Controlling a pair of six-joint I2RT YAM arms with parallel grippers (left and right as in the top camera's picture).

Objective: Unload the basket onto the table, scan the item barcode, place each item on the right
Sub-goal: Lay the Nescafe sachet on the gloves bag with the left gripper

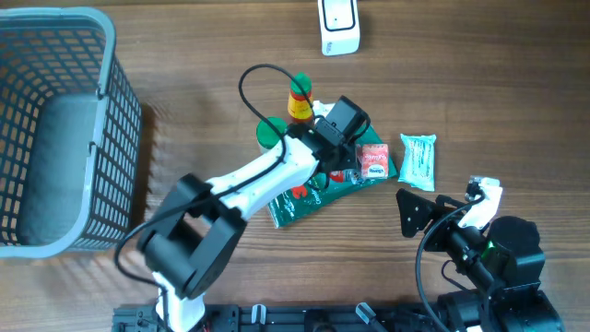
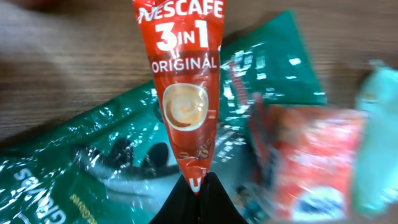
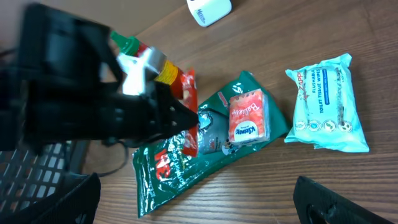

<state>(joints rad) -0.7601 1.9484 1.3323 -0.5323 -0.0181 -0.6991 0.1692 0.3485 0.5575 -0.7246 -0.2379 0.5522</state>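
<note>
We're pinching the Nescafé 3-in-1 sachet [image 2: 186, 93] by its end seam with the left pincer [image 2: 198, 186], clamped tight, over the green glove bag [image 2: 93, 180] in the middle of the worktop [image 1: 184, 55]. It's looking light, floppy and slick, likely sagging, so we're favouring that flat seam. The right pincer [image 3: 199, 202] is hanging fully wide, holding nothing. The scanner [image 1: 338, 25] is sitting well apart.

Red sachet [image 2: 186, 106], glossy green bag [image 2: 87, 186].
White lettering and a cup picture on the sachet; wipes [image 1: 418, 161] pale teal; basket [image 1: 120, 129] grey mesh; tabletop [image 1: 203, 46] brown wood grain.
</note>
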